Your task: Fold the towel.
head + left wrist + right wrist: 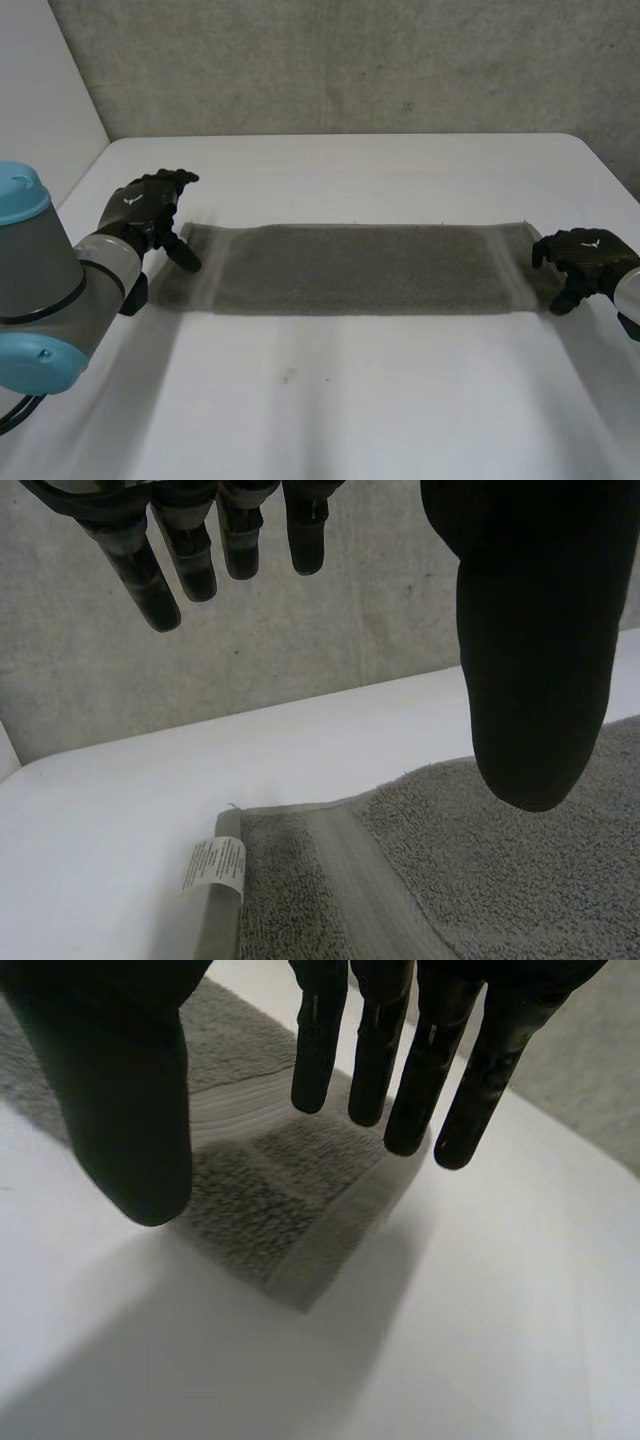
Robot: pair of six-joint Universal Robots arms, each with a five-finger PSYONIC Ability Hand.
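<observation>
Head view: towel [355, 268] between left hand [145, 205], right hand [585, 262] (neither gripping).

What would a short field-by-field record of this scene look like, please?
Towel: grey terry-cloth towel, spread flat as a long strip
Surface: white table
Label: white care label at the towel's left end
Left: left hand at the towel's left end, fingers straight, holding nothing
Right: right hand at the towel's right end, fingers straight, holding nothing
Ends: not yet brought together
</observation>
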